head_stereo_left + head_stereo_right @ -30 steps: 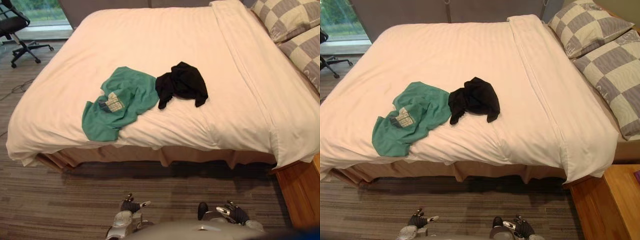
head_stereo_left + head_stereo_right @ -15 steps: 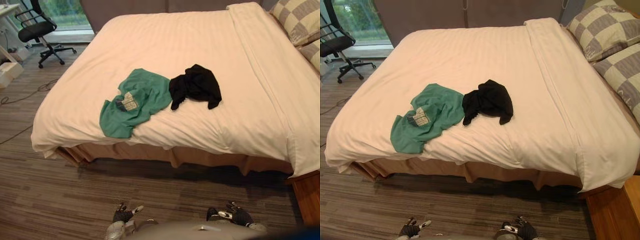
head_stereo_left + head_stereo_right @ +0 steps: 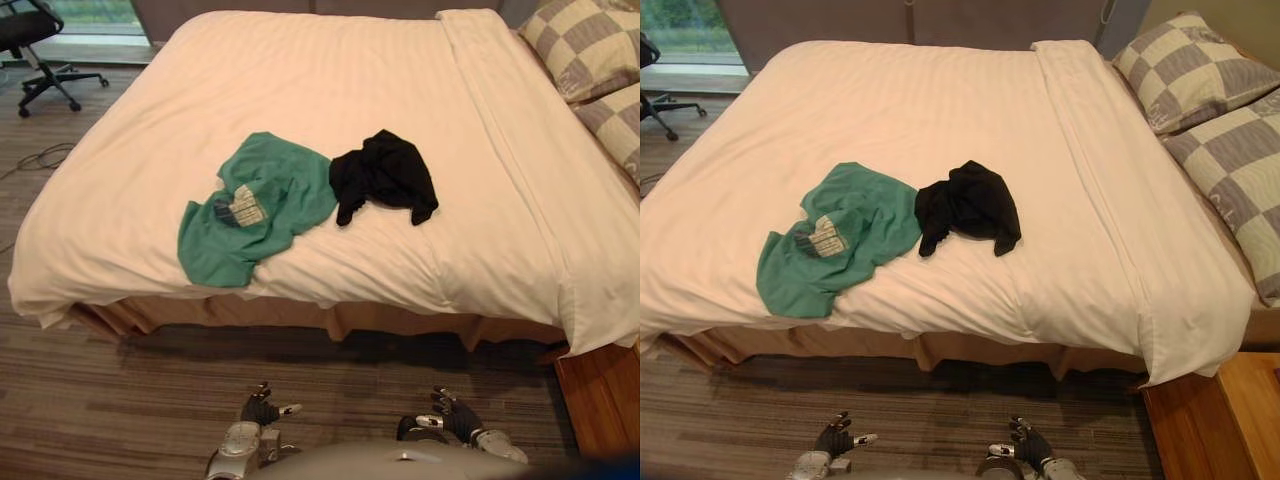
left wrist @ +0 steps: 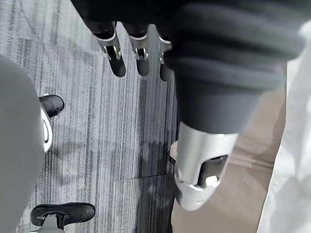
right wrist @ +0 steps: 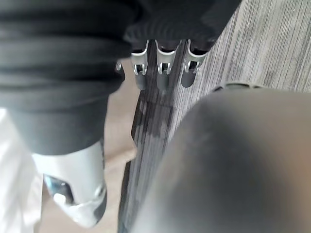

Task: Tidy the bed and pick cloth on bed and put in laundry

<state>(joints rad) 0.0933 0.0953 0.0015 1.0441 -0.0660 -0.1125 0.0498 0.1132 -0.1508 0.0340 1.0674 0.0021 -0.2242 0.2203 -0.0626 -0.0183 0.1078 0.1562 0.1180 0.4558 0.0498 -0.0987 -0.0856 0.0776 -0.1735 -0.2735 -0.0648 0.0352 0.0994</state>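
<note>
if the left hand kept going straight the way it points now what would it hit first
Probably the carpeted floor: in its wrist view the left hand points its straight fingers at bare carpet, with the bed's white cover off to one side. Depth is unclear, so this is a guess.

Soft, even light covers the bed (image 3: 300, 80); daylight enters a window (image 3: 680, 20) far beyond the left robot hand (image 3: 258, 410); dark shadow bands the floor (image 3: 130, 400) ahead of it.

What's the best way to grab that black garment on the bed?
Probably pinch the black garment at its bunched, raised middle, coming down from above over the bed's near edge. It lies crumpled in a heap; its left edge meets the green shirt, so gripping there might drag both.
</note>
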